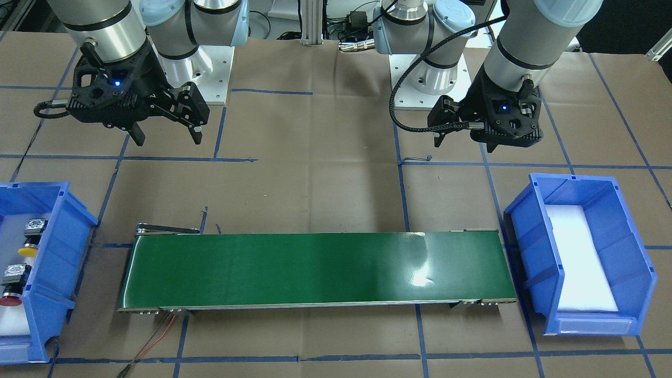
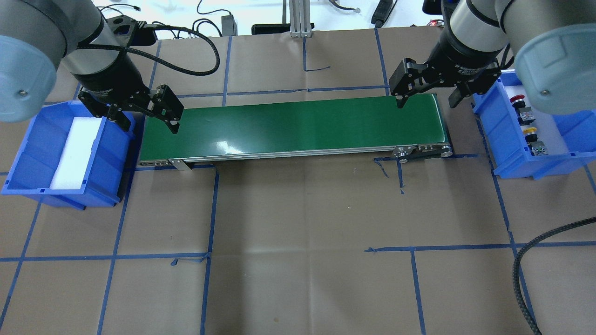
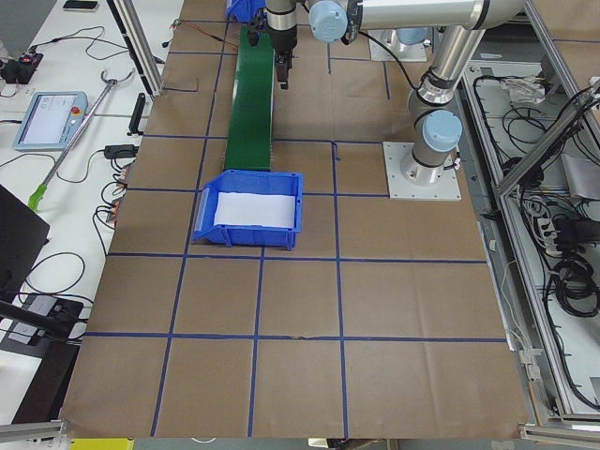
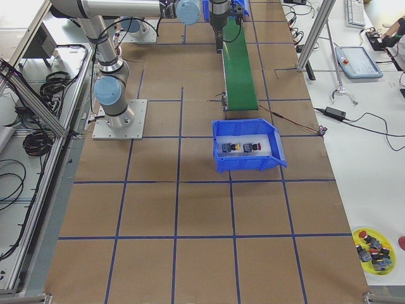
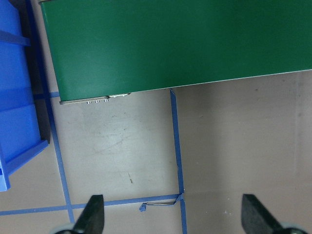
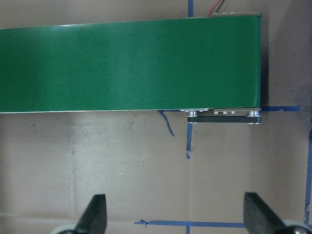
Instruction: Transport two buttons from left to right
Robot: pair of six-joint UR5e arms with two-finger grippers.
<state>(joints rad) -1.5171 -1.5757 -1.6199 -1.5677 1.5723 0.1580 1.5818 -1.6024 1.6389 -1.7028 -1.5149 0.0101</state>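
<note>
Glossy green belt (image 1: 315, 270), mushroom-capped yellow button (image 1: 30, 239)

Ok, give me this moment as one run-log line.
left gripper open, empty | right gripper open, empty | yellow button, red button in right-side blue bin | green belt bare | other bin: foam only

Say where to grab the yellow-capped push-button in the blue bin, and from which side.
Grip the yellow mushroom-cap push-button by its grey-silver block base, the open right tool descending from above. It lies on its side; the walls of the blue plastic bin bar a sideways approach, and the rounded cap would likely slip.
</note>
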